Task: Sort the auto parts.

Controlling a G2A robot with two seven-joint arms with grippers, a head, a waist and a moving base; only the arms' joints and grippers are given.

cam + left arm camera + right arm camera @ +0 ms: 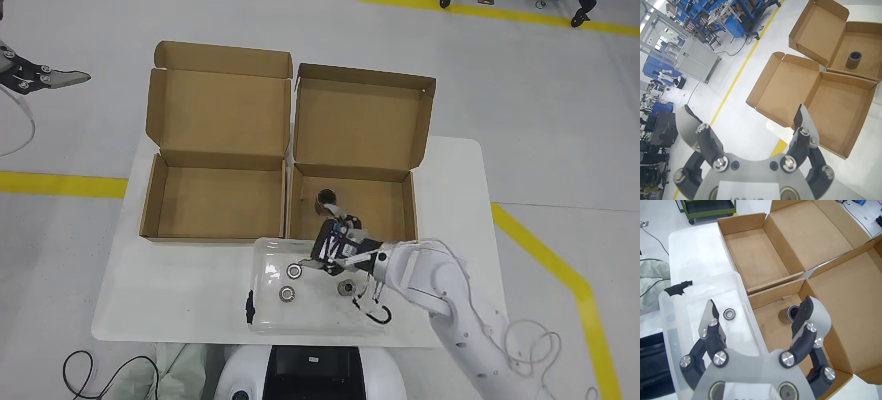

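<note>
Presently, the right gripper (760, 306) is seen with its fingers (802, 311) spread wide and nothing held between them. It is poised above the line where the clear plastic bin (742, 283) meets the right cardboard box (838, 313), with one finger over each. A tapered roller bearing (730, 314) is seen lying flat on the bin's floor, just beside the finger on that side. In the top view three bearings (287, 294) are counted in the bin, apart from one another. A dark metal cylinder sleeve (788, 315) is stood upright in the right cardboard box, near the wall that adjoins the left box, with its open bore turned upward. The left cardboard box (757, 256) is set touching the right one, and both lids are folded back away from the robot. A torn strip of black tape (678, 289) is stuck on a corner of the bin's rim. Bin and boxes are carried by a white table (450, 170). The left gripper (744, 108) is likewise held released, with nothing between its fingers. It is kept well apart from the boxes, out over a floor marked with a yellow line (738, 73).
</note>
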